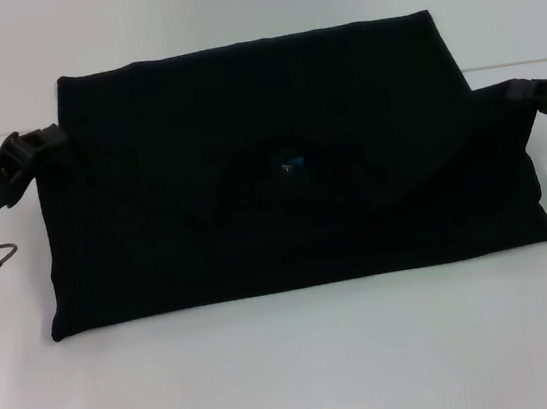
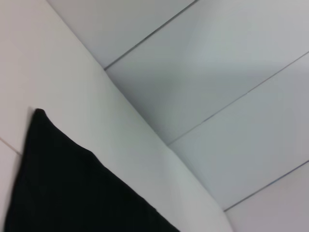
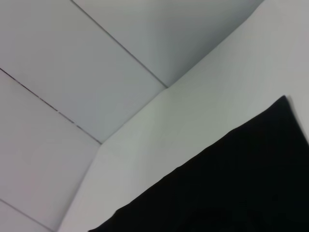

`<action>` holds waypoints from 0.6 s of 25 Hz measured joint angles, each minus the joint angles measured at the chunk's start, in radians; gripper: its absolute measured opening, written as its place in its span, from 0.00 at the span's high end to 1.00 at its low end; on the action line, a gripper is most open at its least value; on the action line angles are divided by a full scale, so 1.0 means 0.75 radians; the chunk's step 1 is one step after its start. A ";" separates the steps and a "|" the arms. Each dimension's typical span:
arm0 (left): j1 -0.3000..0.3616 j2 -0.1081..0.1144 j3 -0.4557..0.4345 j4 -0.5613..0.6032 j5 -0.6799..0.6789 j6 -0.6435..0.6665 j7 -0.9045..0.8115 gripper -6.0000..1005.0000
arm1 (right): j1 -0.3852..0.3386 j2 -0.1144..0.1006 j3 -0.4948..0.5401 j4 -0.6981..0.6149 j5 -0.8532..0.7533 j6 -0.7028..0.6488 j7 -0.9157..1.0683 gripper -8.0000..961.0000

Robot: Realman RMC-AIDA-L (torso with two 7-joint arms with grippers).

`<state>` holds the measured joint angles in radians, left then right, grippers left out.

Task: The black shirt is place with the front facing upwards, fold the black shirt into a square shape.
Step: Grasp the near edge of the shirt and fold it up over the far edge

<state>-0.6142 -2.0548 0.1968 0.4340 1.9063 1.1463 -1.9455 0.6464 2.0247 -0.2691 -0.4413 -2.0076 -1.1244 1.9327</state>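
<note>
We see the shirt (image 1: 280,173) spread on the white table (image 1: 296,373) as a wide folded band, its blue label (image 1: 292,165) near the middle. Our left gripper (image 1: 39,145) meets the shirt's left edge and our right gripper (image 1: 531,90) its right edge, the cloth lying between them. Both grip the cloth.

A bare lab or test bench is suggested: a plain white table (image 1: 297,383) is backed by pale panelled walls (image 2: 217,72), with seams visible between panels.
</note>
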 joint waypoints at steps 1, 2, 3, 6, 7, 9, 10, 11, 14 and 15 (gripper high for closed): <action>-0.005 -0.005 0.001 0.000 0.000 -0.018 0.011 0.97 | 0.008 0.003 0.000 0.003 0.000 0.022 -0.013 0.96; -0.012 -0.011 0.003 0.000 -0.001 -0.043 0.028 0.97 | 0.016 0.006 -0.001 0.005 -0.001 0.042 -0.026 0.96; -0.017 -0.014 0.003 0.000 -0.001 -0.062 0.039 0.97 | 0.022 0.008 -0.001 0.006 -0.001 0.058 -0.034 0.96; -0.035 -0.032 0.005 -0.002 -0.002 -0.123 0.082 0.97 | 0.041 0.014 -0.008 0.017 -0.002 0.108 -0.065 0.95; -0.042 -0.038 0.005 -0.003 -0.002 -0.146 0.098 0.96 | 0.045 0.016 -0.015 0.023 -0.001 0.123 -0.074 0.95; -0.050 -0.044 0.004 -0.006 -0.002 -0.176 0.119 0.95 | 0.056 0.020 -0.042 0.032 0.000 0.167 -0.087 0.95; -0.056 -0.047 0.004 -0.013 -0.002 -0.196 0.140 0.95 | 0.060 0.029 -0.067 0.038 0.001 0.215 -0.092 0.95; -0.063 -0.049 0.004 -0.019 -0.003 -0.210 0.154 0.95 | 0.060 0.029 -0.067 0.038 0.001 0.215 -0.092 0.95; -0.081 -0.059 0.002 -0.033 -0.012 -0.241 0.168 0.94 | 0.064 0.044 -0.107 0.040 0.003 0.274 -0.110 0.96; -0.084 -0.064 0.002 -0.035 -0.020 -0.250 0.172 0.93 | 0.064 0.046 -0.127 0.040 0.003 0.291 -0.121 0.96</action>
<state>-0.6768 -2.1031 0.1982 0.4077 1.8910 0.9586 -1.8162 0.6941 2.0591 -0.3644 -0.4116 -2.0055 -0.9063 1.8421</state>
